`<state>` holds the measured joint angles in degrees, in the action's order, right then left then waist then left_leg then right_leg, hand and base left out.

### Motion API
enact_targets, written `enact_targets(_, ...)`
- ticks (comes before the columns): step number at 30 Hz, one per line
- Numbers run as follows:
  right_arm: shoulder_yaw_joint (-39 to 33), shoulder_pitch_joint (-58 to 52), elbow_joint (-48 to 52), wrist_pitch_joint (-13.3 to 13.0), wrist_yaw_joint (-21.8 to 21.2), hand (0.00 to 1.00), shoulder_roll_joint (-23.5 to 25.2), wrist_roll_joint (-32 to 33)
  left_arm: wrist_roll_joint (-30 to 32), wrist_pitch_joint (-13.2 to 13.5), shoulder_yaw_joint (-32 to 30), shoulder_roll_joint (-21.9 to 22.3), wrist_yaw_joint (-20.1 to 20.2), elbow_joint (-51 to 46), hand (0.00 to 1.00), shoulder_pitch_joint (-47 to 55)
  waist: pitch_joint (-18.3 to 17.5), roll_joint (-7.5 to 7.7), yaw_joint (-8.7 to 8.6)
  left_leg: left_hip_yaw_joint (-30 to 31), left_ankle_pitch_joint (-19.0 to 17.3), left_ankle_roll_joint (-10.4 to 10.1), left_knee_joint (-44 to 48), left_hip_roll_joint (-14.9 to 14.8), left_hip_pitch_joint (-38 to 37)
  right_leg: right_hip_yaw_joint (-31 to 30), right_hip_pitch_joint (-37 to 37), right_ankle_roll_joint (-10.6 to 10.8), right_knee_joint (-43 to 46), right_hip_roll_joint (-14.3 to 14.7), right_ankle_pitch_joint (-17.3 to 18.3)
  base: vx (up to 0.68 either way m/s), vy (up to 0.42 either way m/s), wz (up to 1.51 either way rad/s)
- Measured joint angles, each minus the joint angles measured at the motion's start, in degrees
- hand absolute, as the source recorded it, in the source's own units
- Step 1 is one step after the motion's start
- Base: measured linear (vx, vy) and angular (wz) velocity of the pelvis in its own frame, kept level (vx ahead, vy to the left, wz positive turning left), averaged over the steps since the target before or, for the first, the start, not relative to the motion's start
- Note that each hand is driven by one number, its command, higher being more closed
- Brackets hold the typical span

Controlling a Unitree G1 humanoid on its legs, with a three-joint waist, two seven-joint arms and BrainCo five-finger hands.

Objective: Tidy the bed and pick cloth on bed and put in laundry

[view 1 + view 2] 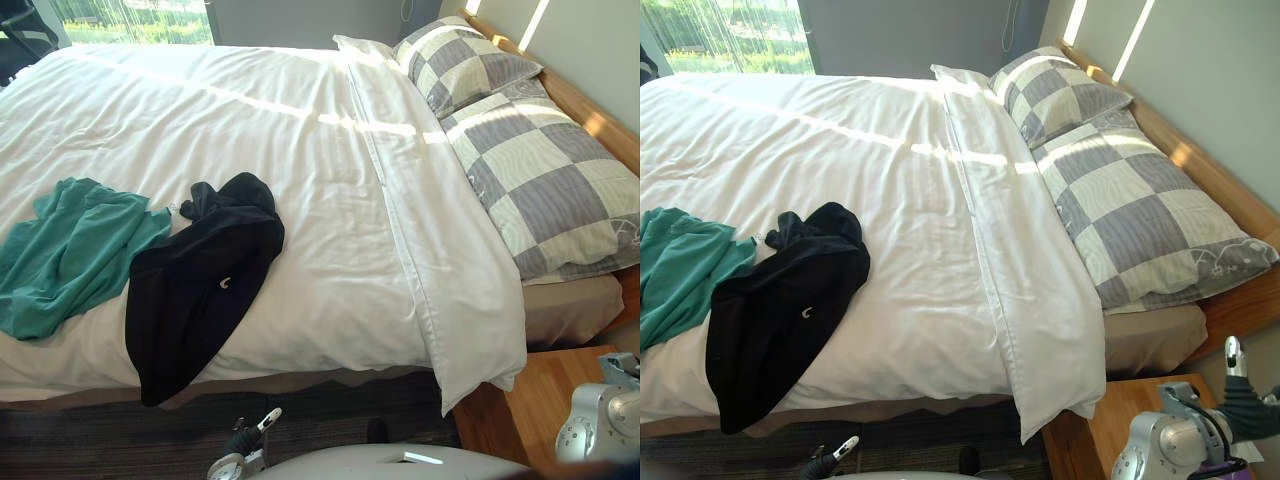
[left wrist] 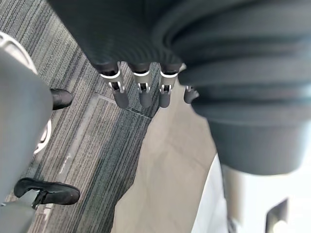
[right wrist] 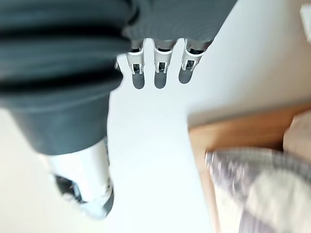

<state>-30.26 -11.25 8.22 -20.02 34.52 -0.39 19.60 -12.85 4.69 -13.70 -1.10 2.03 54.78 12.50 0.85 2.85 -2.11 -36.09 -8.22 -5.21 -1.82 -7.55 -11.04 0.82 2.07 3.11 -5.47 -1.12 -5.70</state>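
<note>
A black garment (image 1: 200,290) lies crumpled on the near left part of the white duvet (image 1: 250,130), its lower end hanging over the bed's front edge. A teal green cloth (image 1: 70,255) lies spread out to its left, touching it. My left hand (image 1: 243,440) hangs low in front of the bed, below the black garment, over the carpet; its fingers (image 2: 139,92) are relaxed and hold nothing. My right hand (image 1: 1240,405) is at the lower right beside the wooden nightstand, its fingers (image 3: 159,73) straight and empty.
Two grey-and-cream checked pillows (image 1: 550,185) lie along the wooden headboard (image 1: 600,120) on the right. The duvet's folded edge (image 1: 440,300) droops over the near right corner. A wooden nightstand (image 1: 535,400) stands below it. Dark striped carpet (image 2: 97,145) runs along the bed's front.
</note>
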Motion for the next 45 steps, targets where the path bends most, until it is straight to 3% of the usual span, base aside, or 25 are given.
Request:
enact_targets(3,6.3,1.5,0.3,1.3,-11.0,1.00,-0.9,7.1,0.1,0.0,0.0,-0.2,-0.1,0.0,0.00,0.0,0.0,0.23,0.09,0.9,0.0,0.0,0.0,-0.1,0.0,0.7,-0.4,-0.1,0.0,-0.1,0.2,-0.05,-0.030,0.11)
enact_targets(6,12.4,7.6,-5.2,4.2,-18.0,1.00,-2.8,15.5,0.1,-0.5,0.4,-0.6,-0.1,0.0,0.00,-0.2,0.2,0.22,0.23,2.3,0.3,0.0,-0.1,0.1,0.5,2.0,-0.4,-0.1,-0.3,-0.5,0.5,-0.06,-0.028,0.21)
enact_targets(9,13.6,17.9,-14.5,6.0,-19.3,1.00,-6.2,23.3,-0.2,-1.0,3.1,-1.9,-0.1,0.4,0.00,-2.2,1.1,0.17,1.88,4.2,1.1,0.6,-0.1,0.9,3.8,2.9,2.2,-0.1,-0.2,-1.4,0.0,-0.06,-0.020,0.24)
enact_targets(11,13.8,25.6,-18.6,6.6,-19.3,1.00,-8.1,26.6,-1.8,-1.5,3.8,-2.5,0.0,0.8,0.00,-4.0,4.0,-0.71,2.18,5.3,1.8,1.4,0.2,1.7,5.8,3.0,3.9,-0.1,0.0,-2.1,-1.0,-0.05,0.000,0.16)
enact_targets(12,13.8,32.0,-21.5,6.6,-19.3,1.00,-10.2,28.7,-2.5,-1.7,4.6,-2.6,0.0,1.0,0.00,-5.7,7.1,-0.57,2.09,5.7,2.2,1.9,0.7,2.3,7.2,3.1,5.1,0.0,0.0,-2.8,-1.8,-0.14,0.015,0.18)
enact_targets(13,13.7,37.4,-24.4,6.6,-19.4,1.00,-12.6,30.5,-4.0,-1.7,4.6,-2.8,0.1,1.0,0.00,-7.3,10.2,-1.66,2.35,6.4,2.5,2.4,1.0,3.0,9.2,3.0,6.6,0.2,0.0,-3.5,-2.7,-0.18,0.026,0.19)
enact_targets(16,13.7,45.7,-29.1,6.5,-20.3,1.00,-16.5,33.1,-6.1,-1.5,5.8,-2.2,0.1,0.4,0.00,-10.0,17.2,-4.15,2.92,7.2,3.2,3.6,1.7,4.5,12.9,2.8,9.8,0.8,0.0,-4.9,-4.1,-0.12,0.025,0.15)
enact_targets(19,13.7,48.7,-30.2,6.2,-20.8,1.00,-16.8,33.7,-6.8,-0.8,8.1,-3.1,0.0,-0.2,0.00,-12.2,22.5,-4.76,2.97,8.0,2.3,4.6,5.4,4.8,16.7,2.1,12.1,1.0,0.1,-5.8,-5.1,-0.07,0.023,0.03)
enact_targets(23,14.1,49.6,-31.4,4.4,-22.1,1.00,-18.1,37.3,-6.9,-0.7,10.6,-3.1,-0.1,-0.7,0.00,-14.5,24.1,-5.50,3.21,8.5,-0.1,5.6,11.8,4.3,23.6,1.5,17.9,1.0,3.1,-6.4,-5.1,-0.05,0.020,0.00)
enact_targets(26,14.4,49.6,-29.1,0.8,-28.5,1.00,-18.8,41.7,-6.8,-0.1,11.9,-3.1,-0.1,-0.7,0.00,-16.6,26.4,-6.50,3.10,8.4,-2.8,6.3,17.4,2.8,27.3,1.3,21.2,1.1,6.7,-6.5,-4.3,-0.08,0.013,-0.07)
enact_targets(30,16.8,43.4,-14.5,-2.6,-39.3,1.00,-18.6,44.4,-6.9,0.0,13.7,-3.8,0.1,-0.7,0.00,-19.6,27.0,-6.98,2.88,8.1,-6.9,6.9,26.6,-0.2,33.8,0.1,27.4,1.2,13.1,-5.8,-2.4,-0.11,0.009,-0.12)
enact_targets(34,17.1,33.4,-8.0,-4.3,-43.3,1.00,-16.2,46.2,-7.3,0.2,13.6,-4.3,-0.2,-1.5,0.00,-20.5,27.9,-6.71,2.43,7.0,-9.7,7.2,31.5,-2.4,35.3,-0.7,29.6,1.2,16.9,-5.0,-0.7,-0.07,-0.004,-0.21)
enact_targets(36,16.0,27.6,-10.7,-4.4,-43.7,1.00,-13.0,49.0,-8.6,1.0,13.5,-4.4,-0.2,-1.5,0.00,-20.3,27.9,-6.64,1.83,6.5,-10.4,7.2,32.6,-2.7,36.0,-1.3,30.6,1.2,17.5,-4.8,-0.6,0.00,0.004,-0.18)
enact_targets(42,10.4,14.9,-33.0,-4.5,-48.0,1.00,-3.7,55.6,-8.6,3.2,11.9,-4.3,-1.0,0.4,0.00,-20.1,28.4,-5.78,1.35,3.9,-11.8,6.5,33.1,-4.5,31.8,-3.1,27.2,1.2,16.3,-3.3,-0.6,0.05,0.000,-0.24)
enact_targets(45,9.9,12.1,-40.0,-1.3,-48.4,1.00,-2.7,53.9,-9.0,3.6,11.9,-2.4,-0.5,0.2,0.00,-20.1,28.0,-5.26,1.13,2.6,-11.7,6.3,30.7,-4.4,26.8,-3.5,21.6,1.3,11.8,-2.9,-2.1,0.04,-0.011,-0.19)
